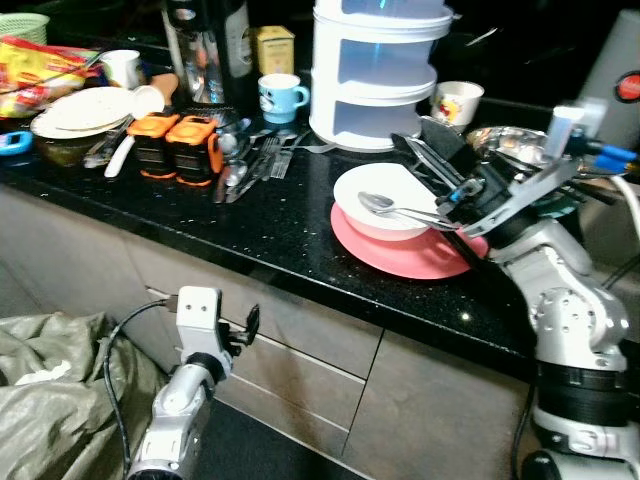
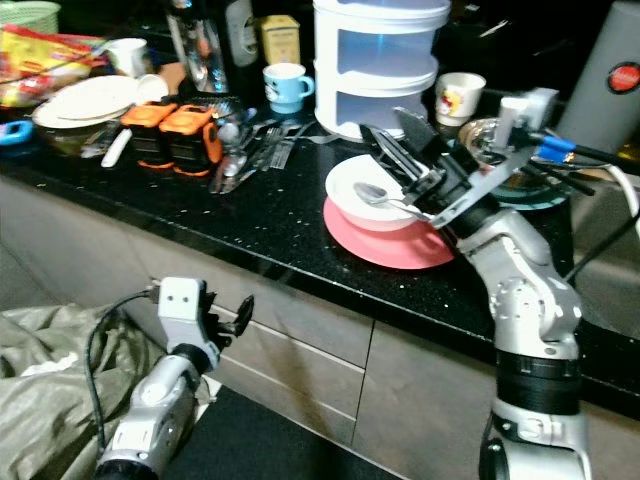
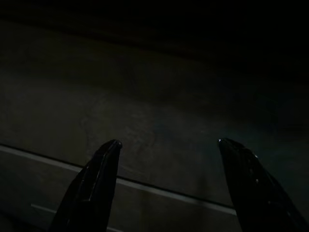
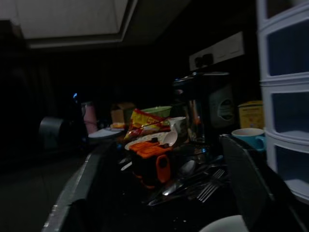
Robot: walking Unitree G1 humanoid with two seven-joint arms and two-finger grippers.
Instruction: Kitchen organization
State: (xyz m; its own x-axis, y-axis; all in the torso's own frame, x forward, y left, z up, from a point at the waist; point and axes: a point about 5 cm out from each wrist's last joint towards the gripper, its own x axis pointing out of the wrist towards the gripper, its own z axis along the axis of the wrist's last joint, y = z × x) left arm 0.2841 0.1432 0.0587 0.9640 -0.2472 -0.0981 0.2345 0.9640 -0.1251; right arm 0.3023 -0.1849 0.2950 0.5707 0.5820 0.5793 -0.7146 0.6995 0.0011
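Note:
A white bowl (image 1: 385, 195) sits on a pink plate (image 1: 400, 250) near the front edge of the black counter (image 1: 250, 235). A metal spoon (image 1: 385, 206) lies in the bowl, its handle pointing toward my right arm. My right gripper (image 1: 412, 132) hovers over the bowl's far right side, open, with nothing between its fingers; the right wrist view looks past the bowl rim (image 4: 227, 224) along the counter. My left gripper (image 1: 250, 322) hangs low in front of the cabinet drawers, and its fingers (image 3: 104, 159) stand apart, open and empty.
Loose cutlery (image 1: 250, 160) and two orange-black boxes (image 1: 180, 145) lie left of the bowl. Behind stand a white tiered container (image 1: 380, 70), a blue mug (image 1: 283, 97), a patterned cup (image 1: 458, 100) and stacked plates (image 1: 85, 110). A grey-green bag (image 1: 50, 370) lies on the floor at left.

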